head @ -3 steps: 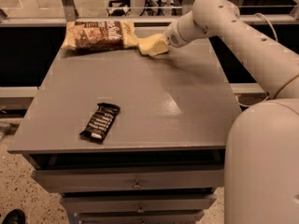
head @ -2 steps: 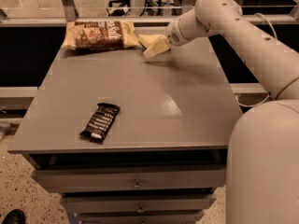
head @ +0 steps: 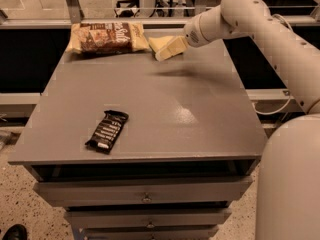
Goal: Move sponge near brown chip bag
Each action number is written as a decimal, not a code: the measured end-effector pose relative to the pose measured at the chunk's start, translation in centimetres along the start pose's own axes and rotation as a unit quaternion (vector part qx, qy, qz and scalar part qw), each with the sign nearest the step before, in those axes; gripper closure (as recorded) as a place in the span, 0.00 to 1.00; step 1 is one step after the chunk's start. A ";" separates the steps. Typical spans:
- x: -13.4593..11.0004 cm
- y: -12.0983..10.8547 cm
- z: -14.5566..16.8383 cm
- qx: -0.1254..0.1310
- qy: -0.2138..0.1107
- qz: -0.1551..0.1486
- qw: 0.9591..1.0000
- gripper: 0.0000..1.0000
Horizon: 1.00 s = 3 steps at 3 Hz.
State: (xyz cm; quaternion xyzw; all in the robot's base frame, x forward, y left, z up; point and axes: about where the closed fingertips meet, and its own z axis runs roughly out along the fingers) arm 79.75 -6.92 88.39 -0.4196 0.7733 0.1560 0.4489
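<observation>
Camera view shows a grey table with drawers beneath its front edge. The brown chip bag lies flat at the far edge of the table, toward the left corner, its long side running along that edge. The sponge is just beside the bag's right end, at the same far edge, so near that the two look to be touching or almost so. It is a pale yellow block.

The white arm reaches in from the right, over the far right part of the table, and bends down toward the sponge. The gripper is at the end of the arm, right against the sponge on its right side. Its pale tip blends with the sponge, but the pincer is open, not clamped on the sponge. A soft shadow lies on the table surface just in front of the gripper and sponge.

A black snack bar lies near the front left of the table, tilted a little, well apart from the bag, the sponge and the gripper. The robot's white body fills the lower right corner.
</observation>
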 end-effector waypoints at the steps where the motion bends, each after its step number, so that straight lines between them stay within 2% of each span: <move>1: 0.9 -1.2 -3.9 0.004 -0.041 0.016 0.999 0.00; 2: 2.6 -3.1 -10.9 0.023 -0.097 0.024 0.995 0.00; 3: 3.5 -4.7 -16.3 0.052 -0.122 0.019 0.991 0.00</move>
